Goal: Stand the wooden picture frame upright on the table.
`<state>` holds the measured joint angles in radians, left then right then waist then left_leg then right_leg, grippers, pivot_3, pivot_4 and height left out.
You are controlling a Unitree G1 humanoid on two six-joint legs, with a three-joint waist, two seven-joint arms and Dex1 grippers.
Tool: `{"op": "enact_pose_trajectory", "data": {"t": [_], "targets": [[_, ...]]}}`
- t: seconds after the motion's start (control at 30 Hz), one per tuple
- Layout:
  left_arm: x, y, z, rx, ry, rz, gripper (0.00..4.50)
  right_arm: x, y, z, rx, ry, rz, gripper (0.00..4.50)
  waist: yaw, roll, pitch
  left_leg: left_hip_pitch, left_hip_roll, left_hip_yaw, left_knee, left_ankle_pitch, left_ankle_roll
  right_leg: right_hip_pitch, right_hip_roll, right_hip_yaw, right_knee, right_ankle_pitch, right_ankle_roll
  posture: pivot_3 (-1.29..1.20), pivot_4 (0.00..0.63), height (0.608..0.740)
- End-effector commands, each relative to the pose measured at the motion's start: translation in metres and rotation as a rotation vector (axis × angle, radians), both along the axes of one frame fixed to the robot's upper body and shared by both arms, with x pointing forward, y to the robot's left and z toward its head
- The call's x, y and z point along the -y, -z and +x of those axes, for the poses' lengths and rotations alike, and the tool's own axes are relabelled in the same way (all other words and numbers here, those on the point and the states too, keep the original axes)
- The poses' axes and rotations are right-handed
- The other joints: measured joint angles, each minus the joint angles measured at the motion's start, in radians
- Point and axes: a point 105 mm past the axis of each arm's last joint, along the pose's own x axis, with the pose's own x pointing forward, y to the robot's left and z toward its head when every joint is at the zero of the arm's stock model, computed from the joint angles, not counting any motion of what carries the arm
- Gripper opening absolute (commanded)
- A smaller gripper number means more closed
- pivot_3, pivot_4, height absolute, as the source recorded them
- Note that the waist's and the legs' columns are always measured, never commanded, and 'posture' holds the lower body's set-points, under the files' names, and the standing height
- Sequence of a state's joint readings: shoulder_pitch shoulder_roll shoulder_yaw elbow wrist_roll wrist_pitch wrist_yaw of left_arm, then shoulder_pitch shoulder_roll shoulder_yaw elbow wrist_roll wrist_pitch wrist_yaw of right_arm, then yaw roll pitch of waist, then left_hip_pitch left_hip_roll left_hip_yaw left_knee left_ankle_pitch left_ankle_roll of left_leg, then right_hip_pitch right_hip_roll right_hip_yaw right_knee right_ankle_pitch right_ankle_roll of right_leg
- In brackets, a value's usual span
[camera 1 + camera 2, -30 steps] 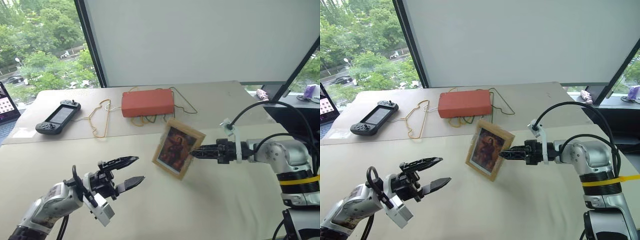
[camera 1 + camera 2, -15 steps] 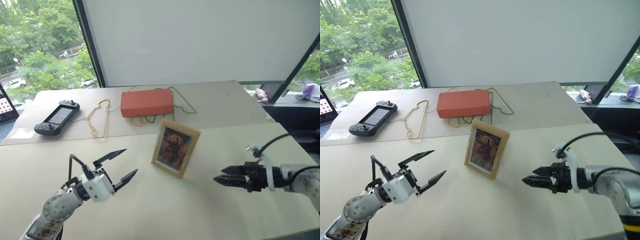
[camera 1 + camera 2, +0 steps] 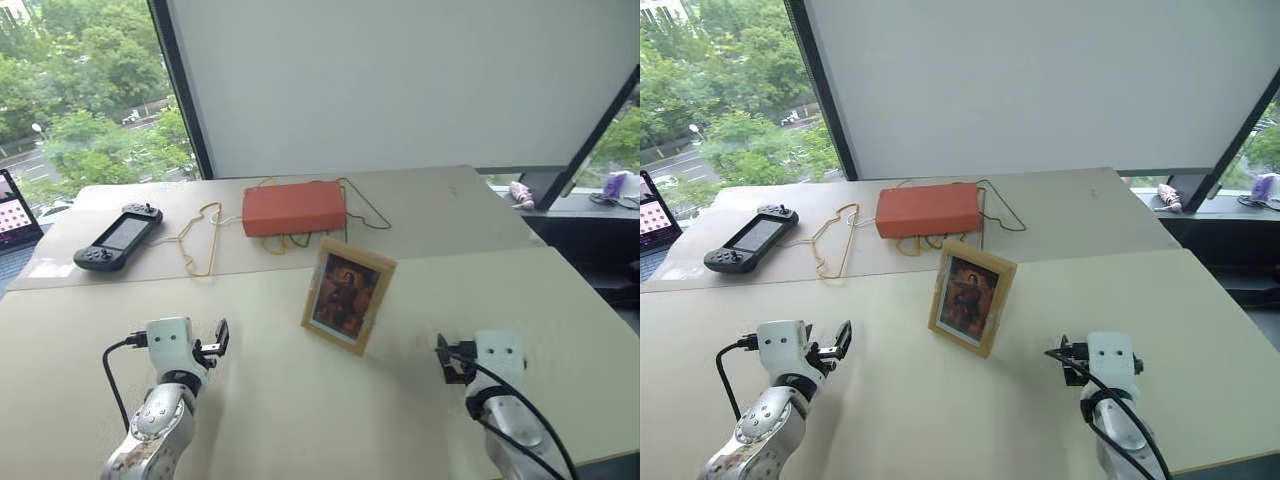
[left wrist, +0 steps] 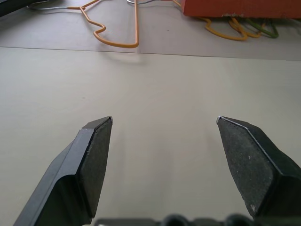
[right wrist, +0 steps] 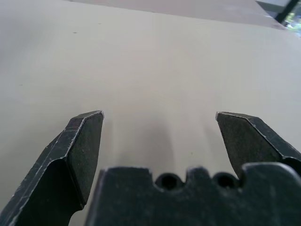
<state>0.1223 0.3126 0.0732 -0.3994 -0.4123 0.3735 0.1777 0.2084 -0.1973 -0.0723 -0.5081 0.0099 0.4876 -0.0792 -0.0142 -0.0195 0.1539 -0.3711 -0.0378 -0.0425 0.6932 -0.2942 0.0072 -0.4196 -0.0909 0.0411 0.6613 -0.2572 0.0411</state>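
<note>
You see the wooden picture frame standing upright mid-table, portrait facing you, nearer the far edge than the near one. Your left gripper and right gripper both gape wide, holding nothing, low by the near edge.

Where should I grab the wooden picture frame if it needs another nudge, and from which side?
Take the wooden picture frame by its upper right edge, coming in level from the robot's right with the open right gripper. It stands upright on the table, portrait facing the robot, with both side edges exposed. The right side looks freer; the orange-red box and cords lie behind it.
</note>
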Motion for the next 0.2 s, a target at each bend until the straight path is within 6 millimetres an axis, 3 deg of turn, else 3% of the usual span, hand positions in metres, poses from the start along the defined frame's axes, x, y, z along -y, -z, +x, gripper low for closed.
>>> {"op": "enact_pose_trajectory", "data": {"t": [0.03,0.2], "targets": [[-0.0078,-0.0085,0.0011,0.040,-0.027,0.045,3.83,0.0064,-0.0060,-0.0001,0.042,0.016,-0.015,4.44,-0.002,0.000,0.000,0.000,0.000,0.000,0.000,0.000,0.000,0.000,0.000,0.000,0.000,0.000,0.000,0.00,0.150,0.740],[-0.0008,-0.0098,-0.0005,0.053,0.017,0.064,3.83,0.0060,-0.0063,0.0021,0.046,-0.005,-0.011,4.44,0.000,0.000,0.000,0.000,0.000,0.000,0.000,0.000,0.000,0.000,0.000,0.000,-0.001,0.000,0.000,0.00,0.150,0.740]]}}
